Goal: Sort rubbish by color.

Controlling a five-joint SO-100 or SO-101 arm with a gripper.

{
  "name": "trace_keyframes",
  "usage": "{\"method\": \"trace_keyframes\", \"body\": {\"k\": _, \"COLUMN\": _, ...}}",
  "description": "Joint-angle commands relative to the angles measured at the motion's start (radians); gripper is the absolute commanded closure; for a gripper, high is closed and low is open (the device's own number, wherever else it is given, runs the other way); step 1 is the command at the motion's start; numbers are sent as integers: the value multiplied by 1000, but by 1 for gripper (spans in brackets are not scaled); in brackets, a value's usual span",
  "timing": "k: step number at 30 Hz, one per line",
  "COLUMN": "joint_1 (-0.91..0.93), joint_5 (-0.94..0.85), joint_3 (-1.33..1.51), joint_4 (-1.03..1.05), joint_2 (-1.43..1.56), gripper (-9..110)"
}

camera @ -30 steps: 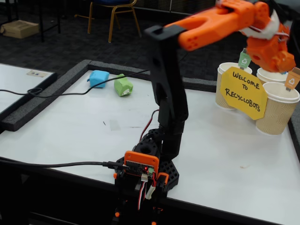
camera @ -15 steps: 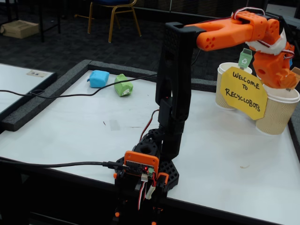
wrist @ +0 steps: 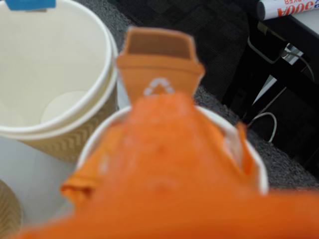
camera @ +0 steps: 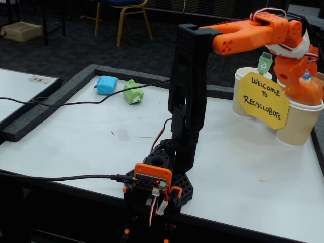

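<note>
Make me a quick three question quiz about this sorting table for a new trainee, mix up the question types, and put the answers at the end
1. True or false: in the fixed view, the light blue paper wad and the green paper wad lie on the table, away from the cups.
2. The gripper is over the cup whose recycling tag is: A) green B) orange C) blue
3. What does the yellow sign read?

Key:
1. True.
2. B; the wrist view shows the orange tag at that cup's rim.
3. Welcome to Recyclobots.
</note>
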Motion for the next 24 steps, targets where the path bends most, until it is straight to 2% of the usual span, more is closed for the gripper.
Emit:
{"method": "trace_keyframes", "body": {"k": 1, "joint_1": 23, "joint_5": -20, "joint_3": -100, "joint_4": -31, "joint_2": 41, "gripper": 83}}
{"method": "trace_keyframes", "body": {"k": 14, "joint_1": 23, "joint_5": -15, "joint_3": -181, "joint_4": 43, "joint_2": 64, "gripper": 83}}
{"method": "trace_keyframes", "body": {"k": 24, "joint_1": 17, "joint_5": -6, "joint_3": -224, "joint_4": 163, "joint_2": 291, "gripper": 91}}
